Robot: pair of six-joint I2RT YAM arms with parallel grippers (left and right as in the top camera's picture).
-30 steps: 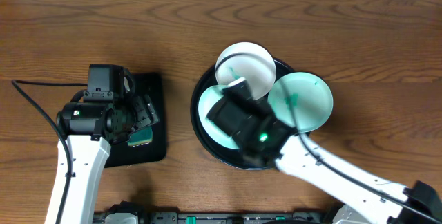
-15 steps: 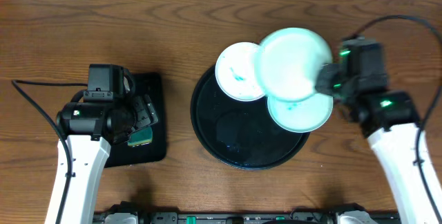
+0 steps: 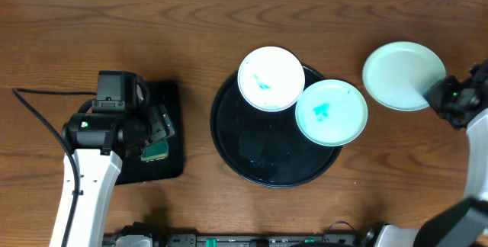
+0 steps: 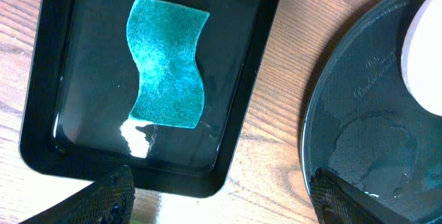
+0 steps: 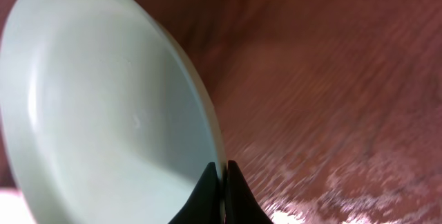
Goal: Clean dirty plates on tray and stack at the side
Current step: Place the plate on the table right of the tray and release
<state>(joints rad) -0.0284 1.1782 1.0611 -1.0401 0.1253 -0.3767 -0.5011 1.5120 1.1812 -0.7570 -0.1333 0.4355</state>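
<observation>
The large round black tray (image 3: 252, 155) sits mid-table. Two plates rest on its rim: a white plate (image 3: 271, 78) with a small teal smear at the back, and a mint plate (image 3: 331, 112) with a teal smear at the right. A third pale plate (image 3: 402, 75), without smears, is off the tray at the far right, with my right gripper (image 3: 438, 94) shut on its rim (image 5: 222, 175). My left gripper (image 4: 221, 196) is open above the sponge tray, holding nothing.
A small rectangular black tray (image 3: 169, 152) at the left holds a green sponge (image 4: 168, 72). Water film glistens inside the round tray. The left arm (image 3: 84, 178) stands over the sponge tray. Bare wood lies around the far-right plate.
My right arm has carried the pale plate from over the round tray out to the far right of the table. The left arm has not moved.
</observation>
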